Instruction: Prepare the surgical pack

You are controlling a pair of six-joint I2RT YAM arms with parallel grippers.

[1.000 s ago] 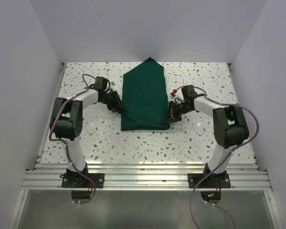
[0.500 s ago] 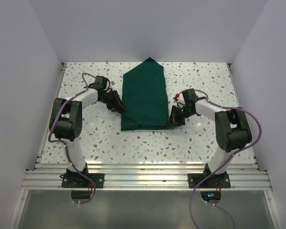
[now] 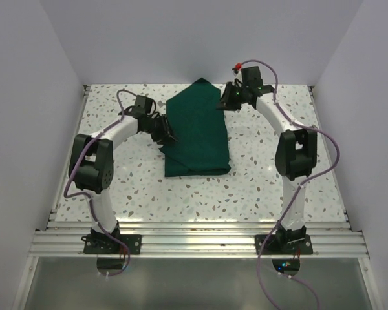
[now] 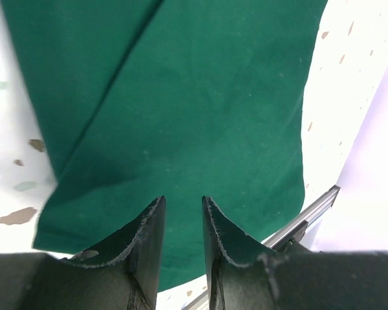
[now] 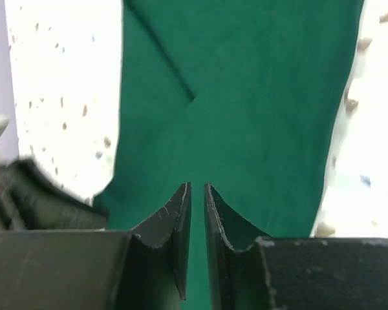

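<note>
Over the bench (image 3: 265, 174), seen from the top camera, the pack (image 3: 197, 132) lies in the middle as a folded green bundle, square at its near end and running to a point at the far end. No tray, instruments or packets show; if they are inside, the cloth hides them. The left hand (image 3: 170, 134) sits at the bundle's left edge. The right hand (image 3: 225, 98) is at its far right corner, with the arm stretched well out. Set on opposite sides, they look placed to work the cloth from two edges, likely for another fold or a tidy-up.

From the left wrist, the fingers (image 4: 145, 232) stand a little apart with nothing between them. Green cloth fills most of the view beyond, with an overlapping layer running diagonally at upper left and bench showing on both sides. The hand is low and points across the bundle, probably so it can pin or catch a layer.

From the right wrist, the fingers (image 5: 174, 219) are parted by a slim, empty gap and aim across the width of the pack. A flap's edge makes a V crease ahead of them. This hand appears to be clear of the cloth and holds none of it.
</note>
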